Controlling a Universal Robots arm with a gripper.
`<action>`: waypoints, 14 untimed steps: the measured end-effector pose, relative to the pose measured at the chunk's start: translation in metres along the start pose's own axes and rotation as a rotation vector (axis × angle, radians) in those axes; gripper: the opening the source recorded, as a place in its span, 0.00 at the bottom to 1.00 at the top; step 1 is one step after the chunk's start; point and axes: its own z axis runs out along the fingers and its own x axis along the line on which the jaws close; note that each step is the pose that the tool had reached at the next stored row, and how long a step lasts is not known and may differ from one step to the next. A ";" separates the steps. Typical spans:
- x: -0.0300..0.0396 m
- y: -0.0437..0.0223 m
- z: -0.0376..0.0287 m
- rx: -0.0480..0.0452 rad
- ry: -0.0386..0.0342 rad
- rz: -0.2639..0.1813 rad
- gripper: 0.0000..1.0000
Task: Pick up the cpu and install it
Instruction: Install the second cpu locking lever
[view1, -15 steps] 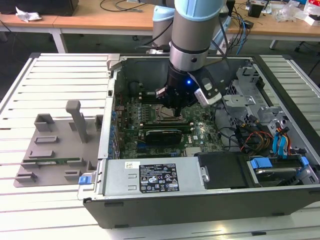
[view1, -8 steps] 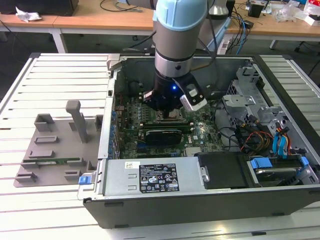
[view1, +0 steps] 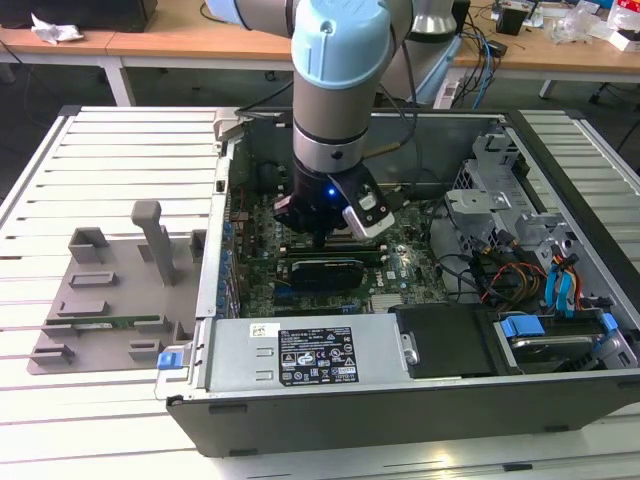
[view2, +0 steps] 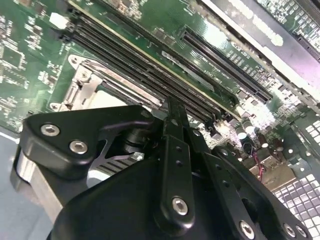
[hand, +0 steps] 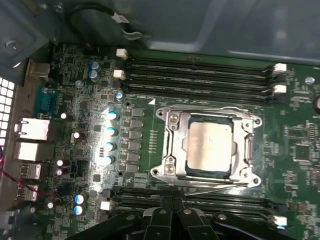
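Nearest my lens in the second wrist view is the black, bolted linkage of the hand (view2: 172, 112), its dark fingers meeting over the green motherboard (view2: 30, 55). They look drawn together with nothing between them, though I cannot tell for certain from this angle.

In the first wrist view I see the small flat square cpu with the silver-grey metal top (hand: 207, 147) lying inside the square socket with the metal frame (hand: 170, 150). It looks straight in the recess, its sides following the frame's lines. The hand's fingertips (hand: 172, 212) sit just beside the socket, over the long black memory slots (hand: 200, 75) on that side; more slots run along the socket's far side. A row of blue-topped cylindrical capacitors (hand: 109, 137) stands beside the socket.

From the exterior view I read the pale blue and grey arm (view1: 335, 80) reaching straight down into the open black computer case (view1: 420, 400), the hand (view1: 320, 235) low over the board. The case rests on a white slatted desk (view1: 110, 140). A grey moulded parts tray (view1: 110, 300) lies at the exterior view's left, well apart from the hand.
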 end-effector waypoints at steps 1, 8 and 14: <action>0.0024 -0.0001 0.0022 -0.0024 0.0002 -0.003 0.11; 0.0098 0.0032 0.0149 -0.0321 0.0014 -0.031 0.11; 0.0108 0.0061 0.0202 -0.0448 0.0032 -0.052 0.11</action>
